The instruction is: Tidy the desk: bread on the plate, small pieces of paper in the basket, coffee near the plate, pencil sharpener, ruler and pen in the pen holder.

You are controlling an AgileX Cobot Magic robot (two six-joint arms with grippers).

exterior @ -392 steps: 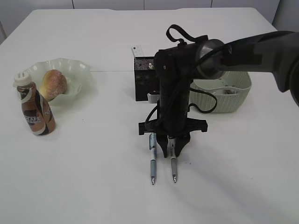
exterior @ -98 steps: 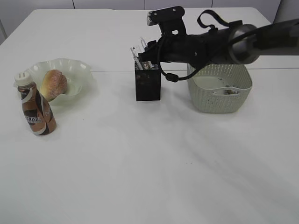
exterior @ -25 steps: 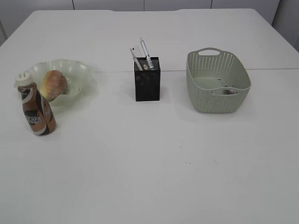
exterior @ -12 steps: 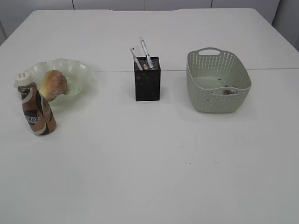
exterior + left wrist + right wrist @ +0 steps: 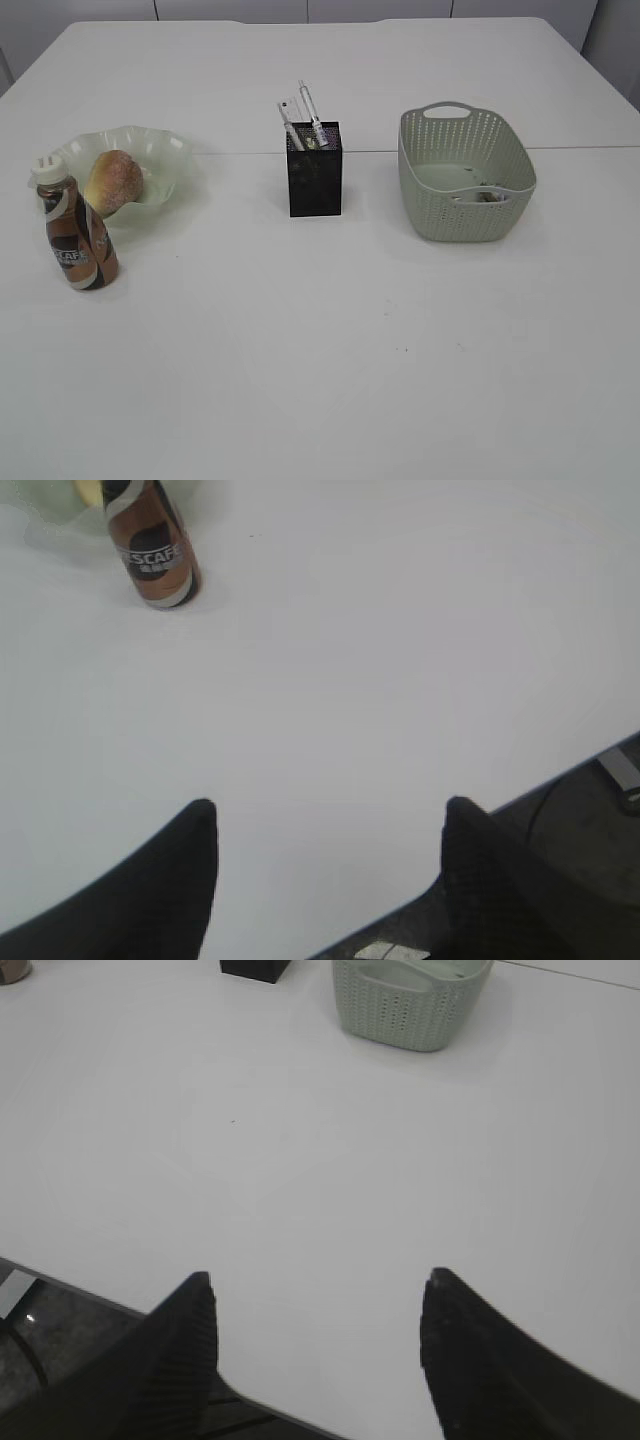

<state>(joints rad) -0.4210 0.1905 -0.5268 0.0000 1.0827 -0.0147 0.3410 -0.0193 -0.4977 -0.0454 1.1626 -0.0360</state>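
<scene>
On the white desk (image 5: 330,330), the bread (image 5: 113,181) lies in the pale green plate (image 5: 165,150) at the left. Just in front of it stands the coffee (image 5: 75,237), also at the top left of the left wrist view (image 5: 150,542). The black pen holder (image 5: 315,182) holds two pens (image 5: 312,116) and the clear ruler (image 5: 291,126). A bit of paper (image 5: 486,196) shows inside the basket (image 5: 466,172). No pencil sharpener shows. My left gripper (image 5: 327,815) and right gripper (image 5: 315,1287) hang open and empty above the desk's near edge.
The right wrist view shows the basket (image 5: 410,1002) and a corner of the pen holder (image 5: 255,969) at the top. Below the desk's near edge, dark floor (image 5: 590,830) appears in the left wrist view.
Over the last second nothing on the desk moved. Earlier the right arm lifted a pen from the desk, placed it in the pen holder and withdrew out of the exterior view.
</scene>
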